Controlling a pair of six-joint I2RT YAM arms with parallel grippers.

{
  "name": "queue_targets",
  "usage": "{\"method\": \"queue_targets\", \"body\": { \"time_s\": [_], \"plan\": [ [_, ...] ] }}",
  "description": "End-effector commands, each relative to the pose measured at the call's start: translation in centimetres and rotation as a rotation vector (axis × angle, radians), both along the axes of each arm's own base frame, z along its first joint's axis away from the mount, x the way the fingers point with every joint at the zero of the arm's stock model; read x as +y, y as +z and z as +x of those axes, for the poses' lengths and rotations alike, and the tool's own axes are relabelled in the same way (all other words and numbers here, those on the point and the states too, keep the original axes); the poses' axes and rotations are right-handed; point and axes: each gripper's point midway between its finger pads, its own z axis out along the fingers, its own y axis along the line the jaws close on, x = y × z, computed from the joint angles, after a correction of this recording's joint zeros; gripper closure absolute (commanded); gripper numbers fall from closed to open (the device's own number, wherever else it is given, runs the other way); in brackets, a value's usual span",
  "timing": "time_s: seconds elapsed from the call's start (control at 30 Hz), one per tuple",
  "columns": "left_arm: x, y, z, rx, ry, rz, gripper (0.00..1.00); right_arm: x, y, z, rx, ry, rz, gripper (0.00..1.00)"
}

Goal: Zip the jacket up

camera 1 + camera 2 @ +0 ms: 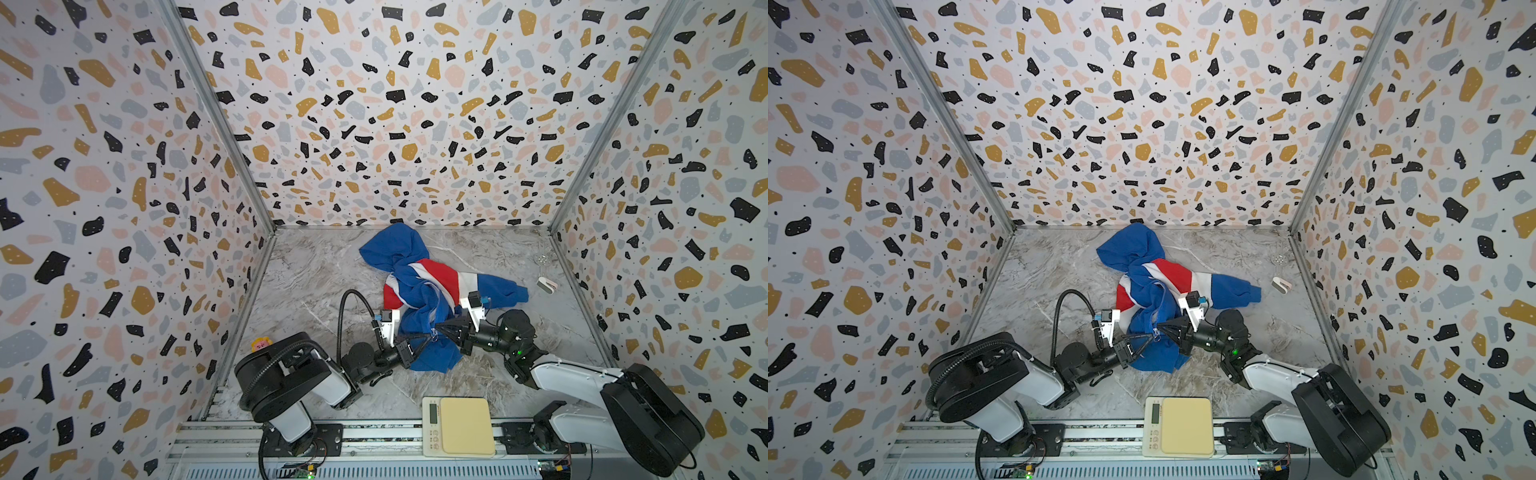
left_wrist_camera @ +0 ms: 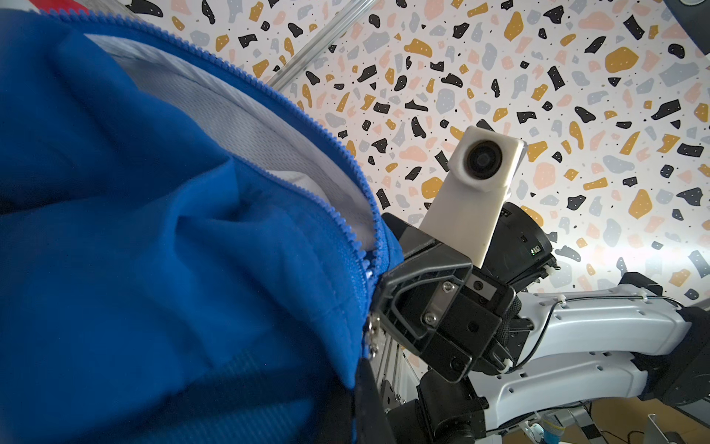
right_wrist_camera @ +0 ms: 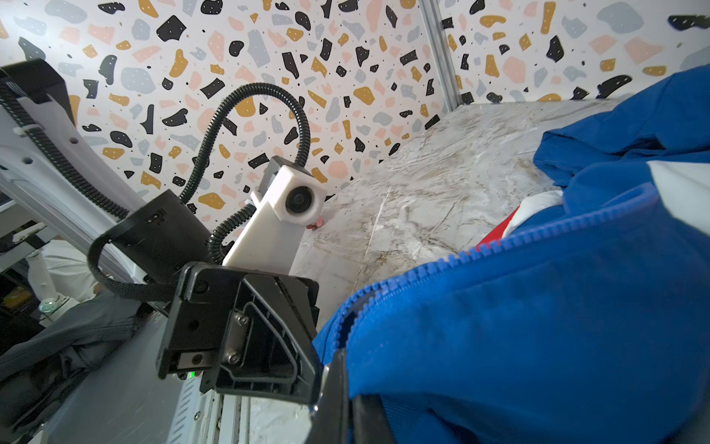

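**L gripper [image 1: 428, 337] and R gripper [image 1: 439, 329] both clamped on jacket [image 1: 415, 299] at lower zip end.**

Jacket lies crumpled at mid-tabletop [image 1: 316, 274], hood twd back wall, one sleeve out twd the right. Hem end sits nearest the arms, between the two grippers. In both top views the grippers meet tip to tip at the hem: L gripper [image 1: 1150, 334] comes in from the left, R gripper [image 1: 1160, 330] from the right. Jaws of each are closed on blue fabric, approx. at the zip slider [image 1: 433, 332]. Left wrist view: metal zip slider [image 2: 372, 332] sits low on the zip, w/ R gripper [image 2: 384, 296] pinching the jacket [image 2: 153, 230] edge just beside it. Zip teeth [image 2: 307, 111] above the slider are parted and pale lining shows. Right wrist view: L gripper [image 3: 307, 369] is against the jacket [image 3: 538, 326] edge. Scale [image 1: 459, 426] sits at the front edge, apart from the jacket.
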Motion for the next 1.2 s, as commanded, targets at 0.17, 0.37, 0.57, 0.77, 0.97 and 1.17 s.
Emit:
{"method": "queue_targets", "body": {
  "time_s": [0.17,0.37,0.57,0.77,0.97,1.17],
  "plan": [
    [0.6,2.6,-0.7,-0.068,-0.011,-0.076,1.0,-0.1,1.4,-0.2,-0.042,0.037,0.006,1.0],
    [0.2,4.0,-0.3,-0.095,-0.003,-0.096,1.0,0.3,1.1,-1.6,-0.012,0.122,0.018,1.0],
    [0.3,6.1,0.2,-0.113,0.017,-0.161,1.0,-0.3,2.1,-1.8,-0.03,0.088,0.07,1.0],
    [1.1,7.8,0.2,-0.101,0.025,-0.271,1.0,-0.8,3.2,-1.6,-0.045,0.049,0.125,1.0],
    [1.6,7.9,0.6,-0.074,0.048,-0.319,1.0,-0.8,3.2,-1.6,-0.042,0.046,0.133,1.0],
    [1.3,8.8,0.6,-0.087,0.035,-0.338,1.0,-0.8,3.4,-1.4,-0.039,0.035,0.141,1.0]
  ]
}}
